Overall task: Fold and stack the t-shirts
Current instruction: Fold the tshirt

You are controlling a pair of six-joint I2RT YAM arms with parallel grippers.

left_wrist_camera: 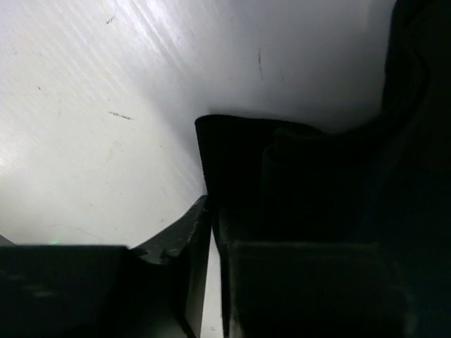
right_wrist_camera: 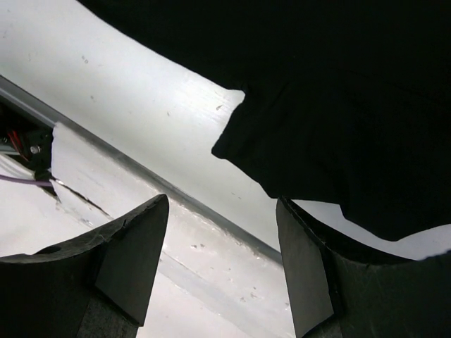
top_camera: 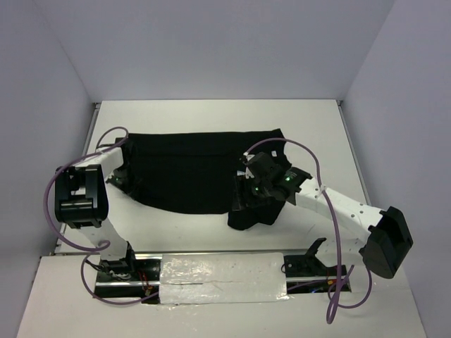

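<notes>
The right gripper [right_wrist_camera: 220,211] was held apart above the t-shirt [top_camera: 183,172]; the left gripper [left_wrist_camera: 211,239] was nearly closed (grip unclear).

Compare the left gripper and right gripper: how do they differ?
The left gripper is nearly closed, only a sliver of table showing between its jaws; the right gripper stands wide open, empty. The left is at the t-shirt's left edge, the right at its right. Both are black.

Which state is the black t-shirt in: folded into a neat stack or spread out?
Spread out: the t-shirt lies wide across the table, one sleeve sticking out by the right tool.
</notes>
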